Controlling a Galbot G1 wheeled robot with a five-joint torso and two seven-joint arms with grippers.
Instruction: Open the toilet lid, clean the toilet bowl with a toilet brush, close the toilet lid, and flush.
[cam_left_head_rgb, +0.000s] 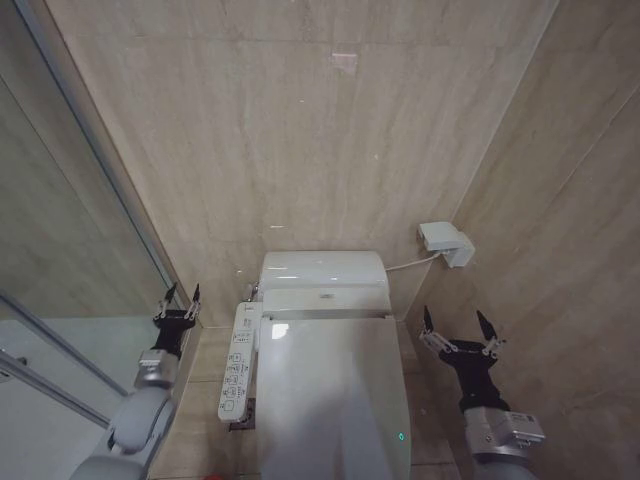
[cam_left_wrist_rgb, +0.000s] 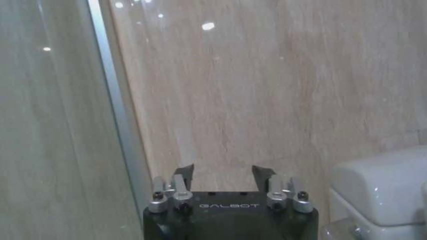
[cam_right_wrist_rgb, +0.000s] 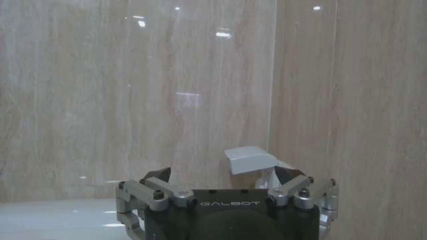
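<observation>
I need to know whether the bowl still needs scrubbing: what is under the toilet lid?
Nothing under it can be seen. The toilet lid lies shut, covering the bowl entirely. Both grippers, left and right, hang open beside the toilet, empty.

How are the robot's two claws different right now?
The left gripper hangs beside the glass shower wall, left of the toilet; the right gripper hangs on the other side, near the tiled side wall. The left gripper's fingers stand closer together; the right gripper's are spread wider. The left one sits farther back than the right. Both are open, empty, and clear of the shut toilet lid.
</observation>
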